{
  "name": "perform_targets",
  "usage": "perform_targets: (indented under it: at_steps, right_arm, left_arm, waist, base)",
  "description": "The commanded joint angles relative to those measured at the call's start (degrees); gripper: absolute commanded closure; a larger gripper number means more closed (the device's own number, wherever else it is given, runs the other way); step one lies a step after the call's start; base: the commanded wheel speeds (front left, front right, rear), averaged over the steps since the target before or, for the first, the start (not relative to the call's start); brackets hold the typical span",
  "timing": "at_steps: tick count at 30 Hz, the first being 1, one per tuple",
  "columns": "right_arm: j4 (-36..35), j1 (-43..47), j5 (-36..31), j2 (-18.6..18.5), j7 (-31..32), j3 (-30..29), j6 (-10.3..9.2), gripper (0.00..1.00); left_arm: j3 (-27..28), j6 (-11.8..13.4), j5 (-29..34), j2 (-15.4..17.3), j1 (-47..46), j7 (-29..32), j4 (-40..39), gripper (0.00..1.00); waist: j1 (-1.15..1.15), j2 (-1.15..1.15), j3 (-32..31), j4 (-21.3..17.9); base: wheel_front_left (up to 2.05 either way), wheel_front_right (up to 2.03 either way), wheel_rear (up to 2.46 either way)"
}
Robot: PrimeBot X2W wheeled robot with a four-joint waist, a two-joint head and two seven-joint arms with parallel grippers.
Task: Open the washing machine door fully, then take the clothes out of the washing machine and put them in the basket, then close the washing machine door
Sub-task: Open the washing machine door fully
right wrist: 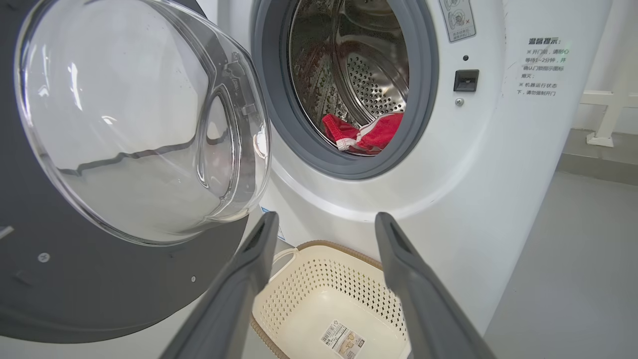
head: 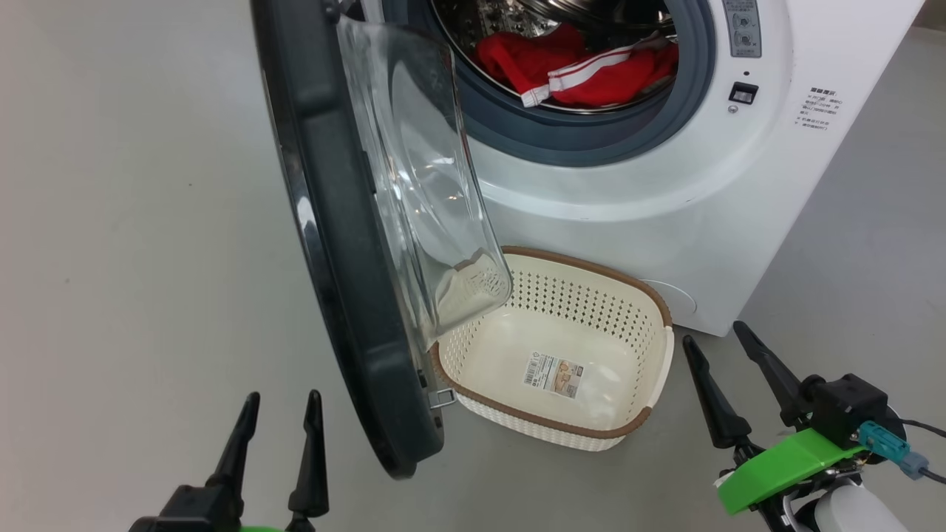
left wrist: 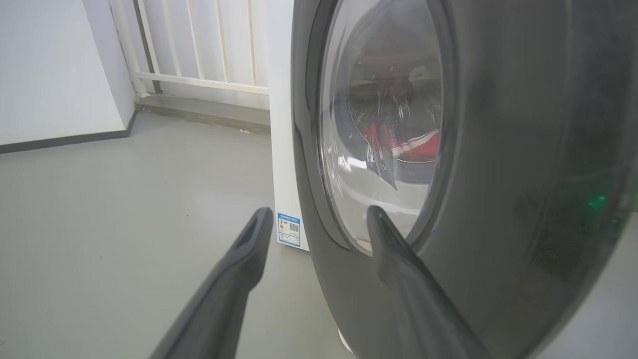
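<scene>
On the head view I am seeing my left hand (head: 283, 399) hanging spread wide just left of the swung-out washing machine door (head: 347, 258). My right hand (head: 713, 334), likewise spread, is just right of the basket (head: 576, 303) on the floor (head: 111, 258). The clothes (head: 584, 70) are lying in the washing machine (head: 628, 192), well beyond both. Left wrist view: the door is looming close ahead. Right wrist view: the basket is sitting low, just past that hand.

washing machine door (head: 347, 244): top cut off by frame edge | basket (head: 591, 299): left corner behind door glass | panel text (head: 819, 109): unreadable
</scene>
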Motion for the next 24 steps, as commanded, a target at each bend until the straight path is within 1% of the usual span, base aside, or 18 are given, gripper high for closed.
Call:
perform_targets:
  at_steps: [1,6,15,16,17,18,21,24]
  right_arm:
    - [-1.63,0.11,-0.55,0.12,-0.52,0.54,0.37,0.0]
    - [-1.45,2.15,-2.25,1.19,-0.52,-1.63,0.37,0.0]
    - [-1.1,3.39,-3.08,2.16,-0.52,-2.58,0.37,0.0]
    - [-1.13,3.37,-3.09,2.19,-0.52,-2.58,0.37,0.0]
    - [-1.19,3.35,-3.12,2.23,-0.52,-2.58,0.37,0.0]
    - [-1.24,3.34,-3.13,2.28,-0.52,-2.57,0.37,0.0]
    - [-1.43,3.31,-3.28,2.35,-0.52,-2.51,0.37,0.0]
    - [-1.52,3.29,-3.32,2.47,-0.52,-2.48,0.37,0.0]
  left_arm:
    - [2.09,-0.33,0.74,0.52,-0.17,-0.45,-1.66,0.0]
    - [2.06,-0.37,0.95,0.52,0.06,-0.45,-1.72,0.0]
    - [2.09,-0.18,0.81,0.52,0.22,-0.45,-1.9,0.0]
    - [2.15,-0.06,0.76,0.52,0.15,-0.45,-1.94,0.49]
    - [2.32,0.11,0.4,0.52,0.03,-0.45,-2.08,0.8]
    - [2.52,0.21,0.01,0.52,-0.1,-0.45,-2.24,1.0]
    - [3.83,0.69,-1.01,0.52,-0.62,-0.45,-3.88,1.0]
    - [5.95,1.46,-1.64,0.52,-1.37,-0.45,-7.43,1.0]
  waist:
    - [0.0,0.0,-0.03,0.01]
    - [0.0,0.0,-0.36,0.08]
    - [0.0,0.0,-0.56,-0.12]
    - [0.0,0.0,-0.54,-0.14]
    - [0.0,0.0,-0.51,-0.17]
    - [0.0,0.0,-0.5,-0.2]
    - [0.0,0.0,-0.57,-0.26]
    - [0.0,0.0,-0.68,-0.32]
  base:
    - [0.0,0.0,0.0]
    - [0.0,0.0,0.0]
    - [0.0,0.0,0.0]
    - [0.0,0.0,0.0]
    - [0.0,0.0,0.0]
    - [0.0,0.0,0.0]
    - [0.0,0.0,0.0]
    - [0.0,0.0,0.0]
